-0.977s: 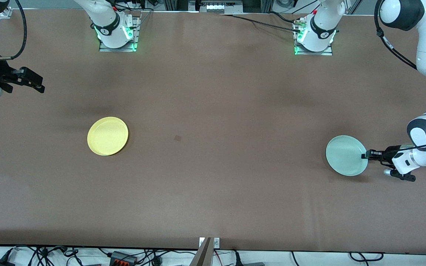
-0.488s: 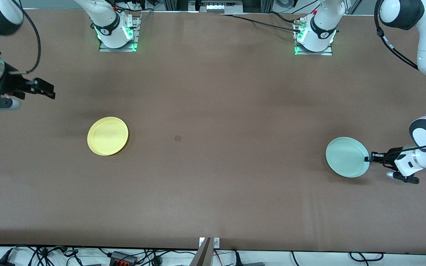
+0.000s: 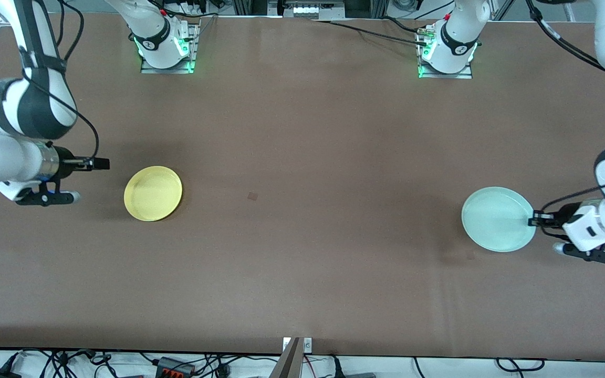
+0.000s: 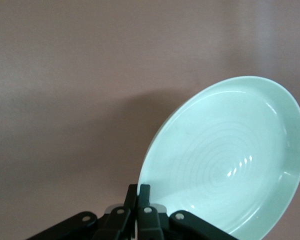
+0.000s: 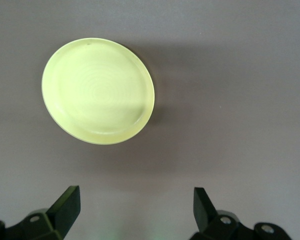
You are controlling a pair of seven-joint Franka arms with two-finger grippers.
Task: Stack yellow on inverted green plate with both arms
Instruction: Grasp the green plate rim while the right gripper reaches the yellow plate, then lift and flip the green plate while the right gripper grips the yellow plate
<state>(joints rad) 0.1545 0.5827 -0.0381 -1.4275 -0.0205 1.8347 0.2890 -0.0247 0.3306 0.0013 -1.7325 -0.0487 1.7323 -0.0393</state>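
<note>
Now, front view: your left pincer [image 3: 535, 218] is clamped on the rim of the round, shallow, pale mint-green plastic plate [image 3: 497, 219] at the left arm's end of the brown surface [image 3: 302, 262]. The plate looks lifted on the gripped side, hollow face up, so by my reading the flip is not yet done. The round, shallow, bright yellow plastic plate [image 3: 153, 193] lies flat, hollow up, toward the right arm's end, well apart from the green one. Your right pincer [image 3: 104, 164] hangs just beside its rim, on the side toward that arm's end; the right arm is plainly the nearer one to it.

Left wrist view: the two fingers [image 4: 144, 200] stand pressed together on the green plate's [image 4: 225, 160] edge. The plate extends ahead and off to the right of the pincer [image 4: 139, 197], tilted up off the surface.

Right wrist view: the right pincer's [image 5: 135, 205] jaws stand wide and hold nothing. The yellow plate [image 5: 97, 91] lies ahead of the fingertips, offset toward one finger [image 5: 67, 202], not touching either.

Judgement: the coming move turns on that offset. You would need to centre the rim between the open fingers before closing.
</note>
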